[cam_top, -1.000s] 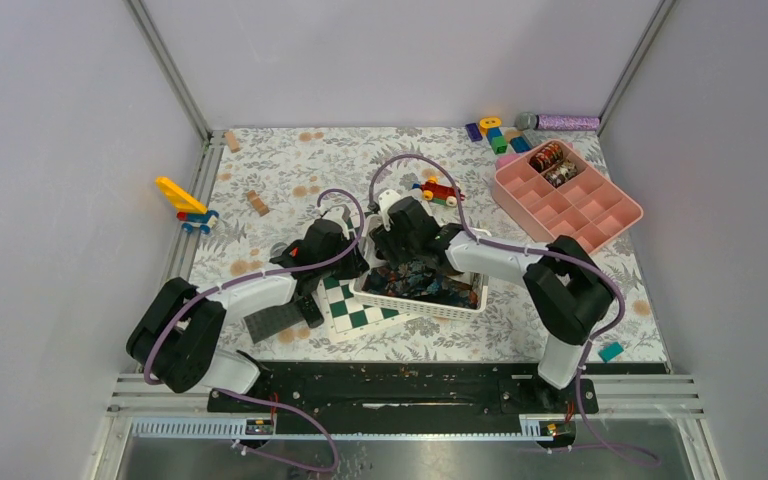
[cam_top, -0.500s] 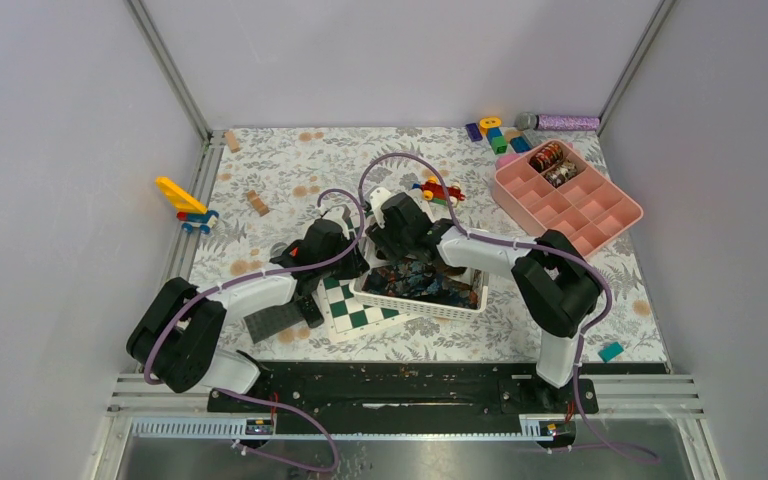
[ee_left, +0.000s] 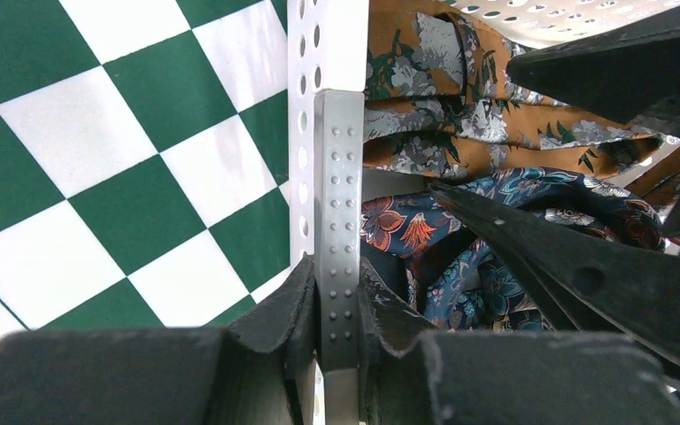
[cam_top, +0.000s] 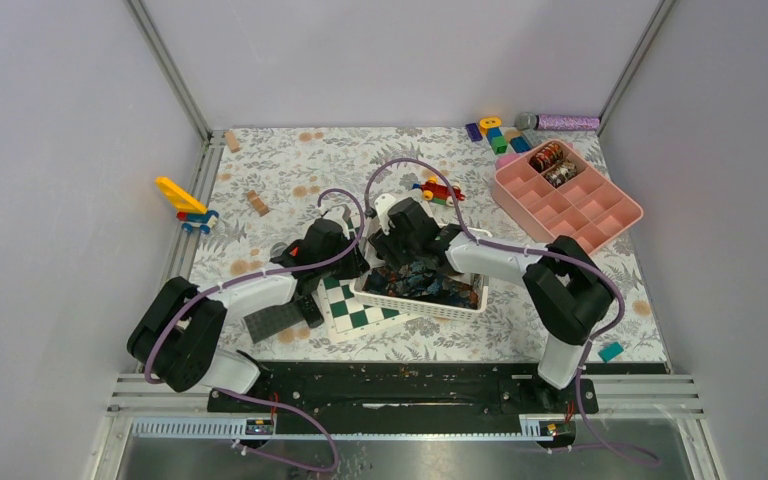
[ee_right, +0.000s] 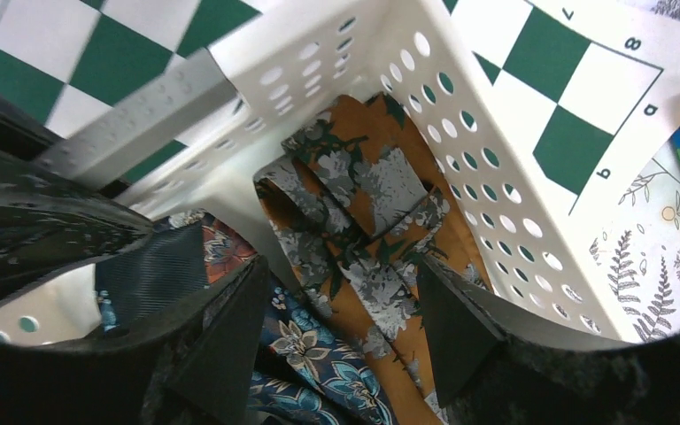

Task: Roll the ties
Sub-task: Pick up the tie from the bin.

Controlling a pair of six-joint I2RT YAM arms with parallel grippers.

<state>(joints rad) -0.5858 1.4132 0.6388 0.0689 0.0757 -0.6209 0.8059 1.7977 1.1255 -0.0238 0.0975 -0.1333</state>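
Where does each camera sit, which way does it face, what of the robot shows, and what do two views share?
Top external: above and behind, looking down on the table; left arm and right arm show, bases nearest.
Left wrist: on the left arm, looking down along the left gripper, shut on the rim of the white basket, checkered board beside.
Right wrist: looking down into the basket past the open right gripper.
Shared: both wrist views show basket, board and orange floral tie.
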